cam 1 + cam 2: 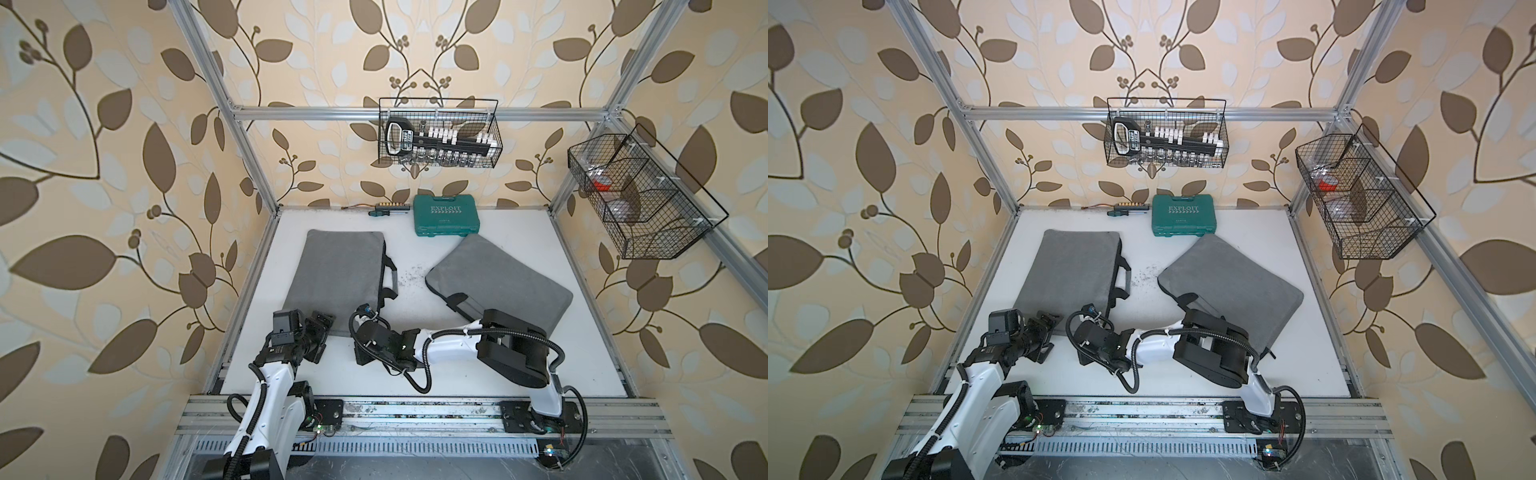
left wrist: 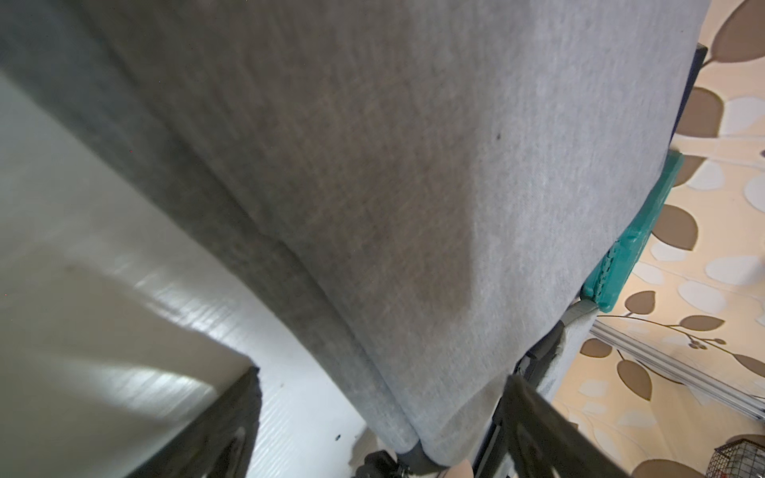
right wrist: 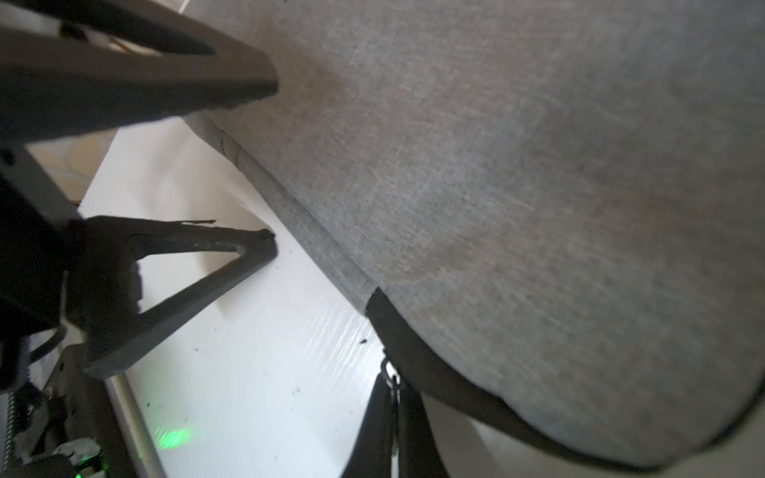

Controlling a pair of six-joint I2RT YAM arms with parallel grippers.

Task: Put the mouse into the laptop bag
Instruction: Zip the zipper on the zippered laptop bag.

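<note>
- While I hang at the near edge of the bag [image 1: 338, 270], my left claw [image 1: 322, 337] stands spread wide, gripping nothing.
- Its fingers [image 3: 198, 265] straddle that edge: one over the bag's top, the other down by the table [image 1: 582, 353], and the bag's corner shows between them in the left wrist view.
- Whether either finger touches the bag, I cannot tell.
- My right claw [image 3: 392, 397] is clenched tight, and my right arm [image 1: 449, 351] reaches across from the right to the same bag's near right corner.
- Its tips sit at the bag's black trim [image 3: 410, 339], just beside a small metal ring [image 3: 389, 370]; whether that ring is pinched, I cannot tell.
- Mouse now: no view shows it to me, so I cannot say where it is.
- The bag lies flat on the left half of the table, its handles [image 1: 392, 276] toward the middle.
- A second bag [image 1: 503, 286] lies to the right, turned at an angle, and my right arm crosses above its near corner.
- A green case [image 1: 445, 220] lies shut at the back, just beside that second bag's far corner.
- A screwdriver [image 1: 374, 213] lies left of the case, along the back edge.
- Up at the back hangs a wire basket [image 1: 436, 99] with a black rack [image 1: 440, 140] of sockets; a side basket [image 1: 665, 245] hangs off to the right.
</note>
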